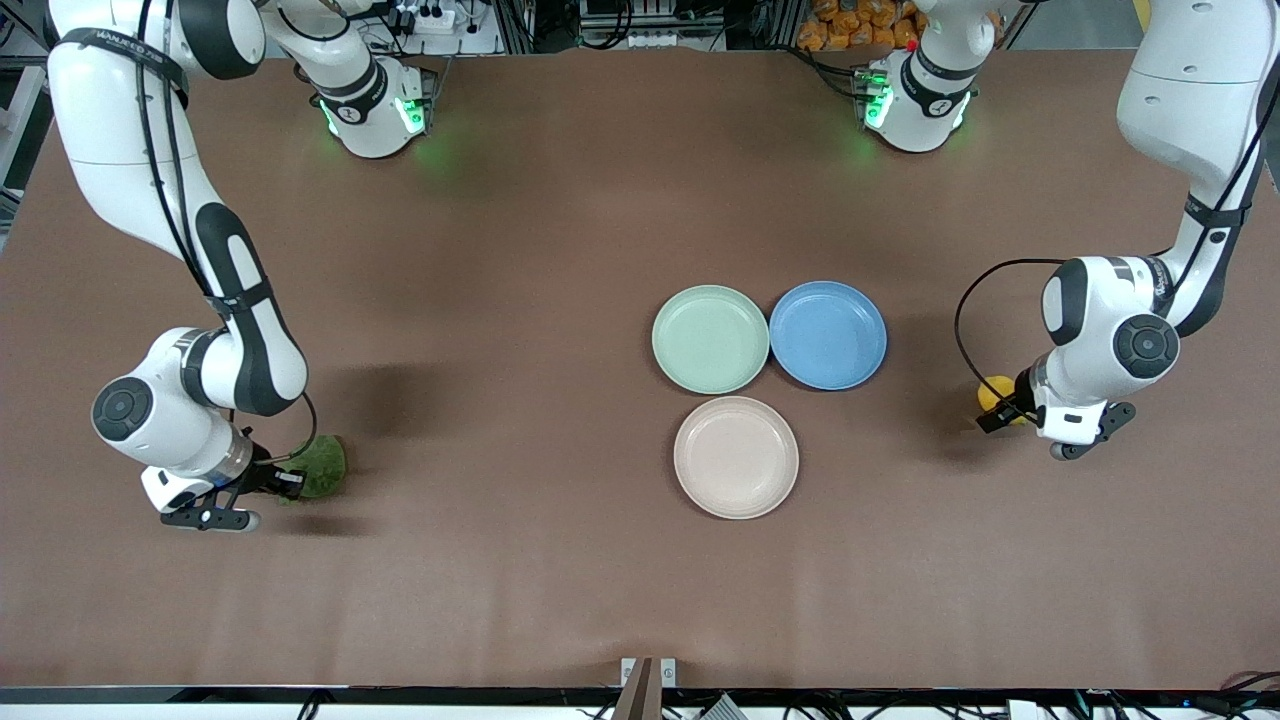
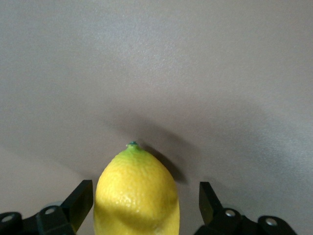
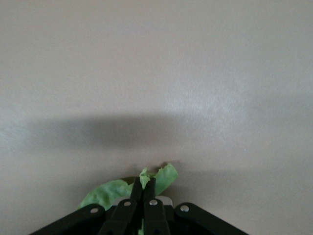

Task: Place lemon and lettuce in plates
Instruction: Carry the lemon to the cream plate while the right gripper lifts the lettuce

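A wide brown worktop (image 1: 560,560) fills the front view, and we have three plates clustered near its middle: the mint green plate (image 1: 710,339) touching the blue plate (image 1: 828,334), and the beige-cream plate (image 1: 736,457) just beside them, nearer the front camera. All three are bare, so we judge that neither item has been delivered yet. At the left arm's end of the worktop the left gripper (image 1: 1003,412) is down at the lemon (image 1: 994,392), which peeks out yellow beside the wrist, well apart from the plates. At the right arm's end the right gripper (image 1: 290,481) is down on the lettuce (image 1: 322,467), a dark green patch on the worktop, also well apart from the plates. Both arms look set to pick at once, one item each, which suits two target plates.

Over to the left wrist view: the lemon (image 2: 137,196) sits between the jaws, pointed tip facing away from the camera. The jaws are spread, with a gap showing on either side of the fruit, so they straddle it and are not gripping yet. The left gripper (image 2: 142,203) is lined up across the fruit's narrow width, a sensible hold for something round.

Now the right wrist view: the right gripper (image 3: 143,193) has its jaws pressed together, pinching the lettuce (image 3: 105,196), whose crinkled edge pokes out around the tips. A thin leaf needs exactly that edge pinch.
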Tool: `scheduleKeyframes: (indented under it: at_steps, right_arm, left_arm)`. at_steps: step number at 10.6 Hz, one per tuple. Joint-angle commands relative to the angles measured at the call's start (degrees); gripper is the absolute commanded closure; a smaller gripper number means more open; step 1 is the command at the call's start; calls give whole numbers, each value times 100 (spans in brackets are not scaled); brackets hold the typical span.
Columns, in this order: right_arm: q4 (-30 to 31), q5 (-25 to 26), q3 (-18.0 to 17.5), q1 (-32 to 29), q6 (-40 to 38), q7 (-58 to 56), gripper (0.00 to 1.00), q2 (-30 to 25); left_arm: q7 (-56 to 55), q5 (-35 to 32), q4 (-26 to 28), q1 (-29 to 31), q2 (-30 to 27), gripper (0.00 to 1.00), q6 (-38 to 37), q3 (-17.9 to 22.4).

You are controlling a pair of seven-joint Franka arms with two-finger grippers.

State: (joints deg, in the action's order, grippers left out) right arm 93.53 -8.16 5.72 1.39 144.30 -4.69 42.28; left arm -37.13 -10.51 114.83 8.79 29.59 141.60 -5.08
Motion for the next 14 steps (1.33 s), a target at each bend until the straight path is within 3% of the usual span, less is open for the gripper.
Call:
scheduleKeyframes:
  at_steps: [1, 4, 7, 10, 14]
  right_arm:
    - [-10, -72, -18, 37, -321, 38, 100, -403]
    - [-369, -98, -62, 89, -1348, 528, 100, -808]
    - [-1001, -98, -88, 370, -2342, 1705, 100, -958]
    - [-1170, -116, -623, 389, -2784, 2459, 100, -1265]
    - [-1170, -64, -1738, 415, -2872, 4147, 100, -1521]
  left_arm:
    - [-128, -179, -83, 17, 65, 100, 52, -2]
    - [-102, -188, -101, -96, 56, 100, 52, -20]
    - [-181, -118, -714, -640, 21, 100, -9, -20]
    - [-592, 30, -1198, -1028, 64, 100, -10, -185]
    - [-935, 1215, -1971, -1685, 450, 100, -1, -450]
